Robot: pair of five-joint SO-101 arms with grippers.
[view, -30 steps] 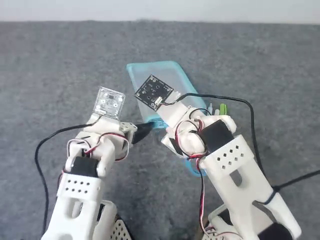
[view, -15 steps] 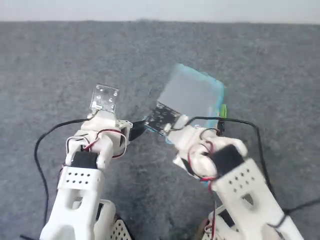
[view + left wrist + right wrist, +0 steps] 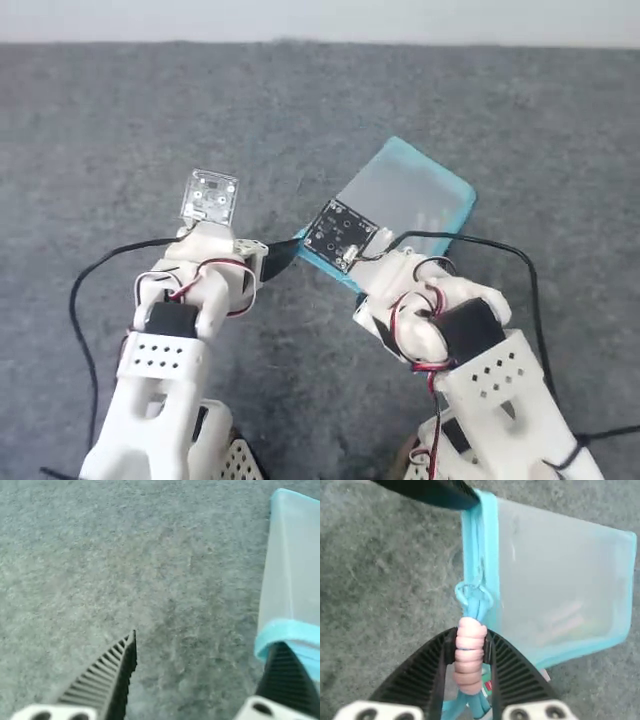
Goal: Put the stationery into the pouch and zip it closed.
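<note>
The right pincer is squeezed tight on the pink zip pull at the blue zip edge of the pouch. At about 9 o'clock from it, the left pincer is wide apart. One of its black fingers touches the pouch's near corner. The see-through pouch has its zip edge held up off the grey mat and stretches toward 1 o'clock. Faint pink and green stationery shows inside it.

Pouch on table, right of centre — stationery inside pouch.
</note>
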